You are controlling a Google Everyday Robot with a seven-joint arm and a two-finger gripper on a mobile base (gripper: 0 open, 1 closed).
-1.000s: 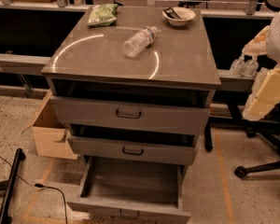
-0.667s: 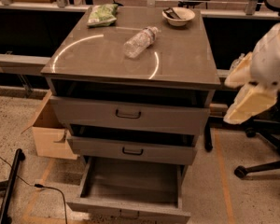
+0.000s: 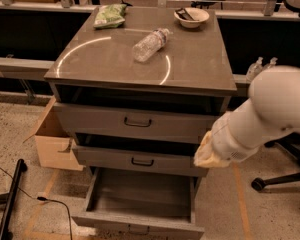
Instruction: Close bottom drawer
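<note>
Cardboard box, open-topped, is seen at the far left against the side of the grey cabinet, with a black pole and a thin cable lying on the speckled floor in front of it. On the cabinet top, a green bag is placed at the back left, a clear plastic bottle is laid on its side near the middle, and a bowl is set at the back right. Below, the top drawer and the middle drawer are left slightly ajar, while the bottom drawer is pulled well out at the foot of the cabinet, its plain grey inside exposed. None of these is moved from the earlier frames.

What is changed lies to the right. The white arm, earlier held at the right edge and apart from the cabinet, is now brought leftward and lower. Its cream-coloured gripper is positioned in front of the right end of the middle drawer, above the right rear corner of the bottom drawer. The gripper is nearly closed and still closing; whether any drawer is touched cannot be told. An office chair base is partly seen behind the arm.
</note>
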